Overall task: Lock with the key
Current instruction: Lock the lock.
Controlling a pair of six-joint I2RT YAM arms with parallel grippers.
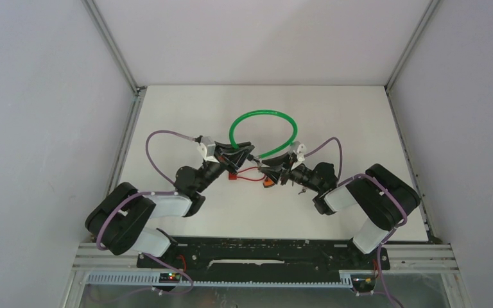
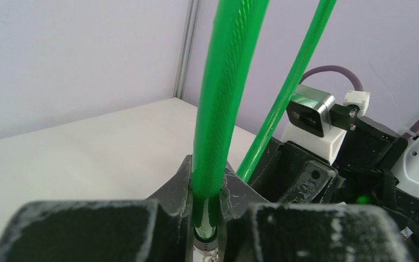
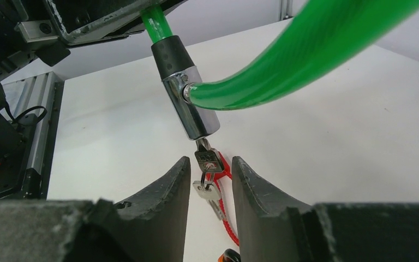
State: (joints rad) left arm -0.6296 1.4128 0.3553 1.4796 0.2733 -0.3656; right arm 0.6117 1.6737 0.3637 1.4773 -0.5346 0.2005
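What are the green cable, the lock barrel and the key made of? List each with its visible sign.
Green cable: translucent glossy plastic sheath, likely; a braided pattern shows through it.
Lock barrel: polished metal, seemingly chrome-plated; mirror reflections.
Key: bright silvery metal, probably steel or nickel-plated; small, so uncertain.

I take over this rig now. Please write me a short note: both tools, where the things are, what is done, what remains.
Left tool: shut on the cable just above the lock, holding it in the air.
Right tool: open, one finger on each side of the key, not gripping it.
Done: cable end is in the lock and the key is in the keyhole.
Left: grip the key and turn it.
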